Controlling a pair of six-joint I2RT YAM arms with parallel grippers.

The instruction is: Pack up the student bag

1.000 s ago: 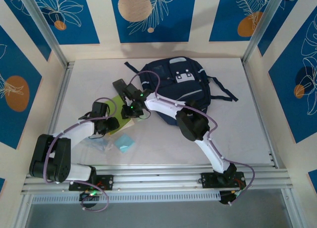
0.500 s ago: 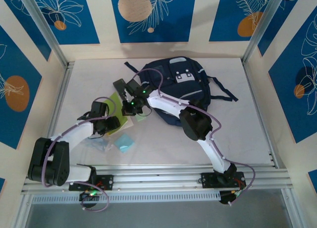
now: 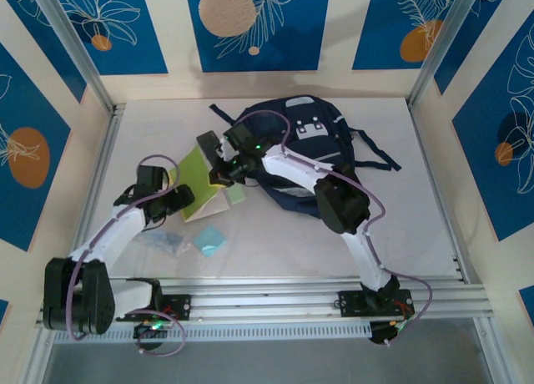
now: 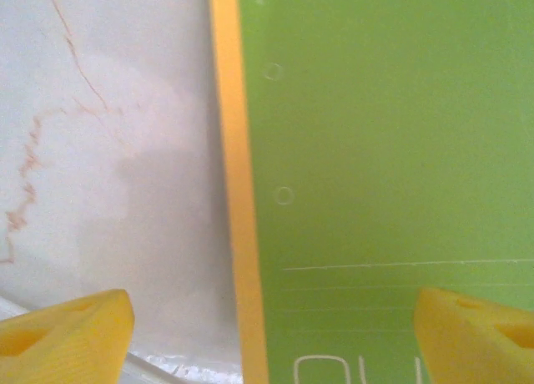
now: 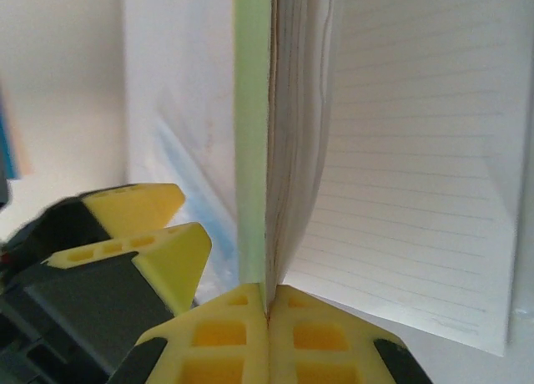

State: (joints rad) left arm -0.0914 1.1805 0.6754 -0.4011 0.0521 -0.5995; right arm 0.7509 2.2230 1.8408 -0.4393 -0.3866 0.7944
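- Student bag [image 3: 304, 133]: large dark navy fabric backpack with black straps, thin pale grey stripes and a grey-white patch. It lies flat at the far middle of the white table [image 3: 400, 225], front panel up, straps trailing to the right.
- Handling, judged: soft, limp cloth that will sag and fold rather than hold a shape, and light if empty. Best hold looks like a strap or the rim of its opening. The flat panels give little to pinch.
- Bag's contents: cannot tell. No opening shows from above, and the near-left edge is hidden under the right arm.
- Right gripper [image 5: 267, 313]: clenched on the edge of a lime-green ruled notebook [image 5: 250, 150], just left of the bag. Cover and some pages are pinched, other lined pages fan loose.
- Left gripper [image 4: 275, 334]: jaws spread wide, gripping nothing, hovering over the green cover beside its orange spine strip.
- Nearer the bases: small pale-blue square [image 3: 210, 240] and clear plastic packet [image 3: 169, 243], well apart from the bag.
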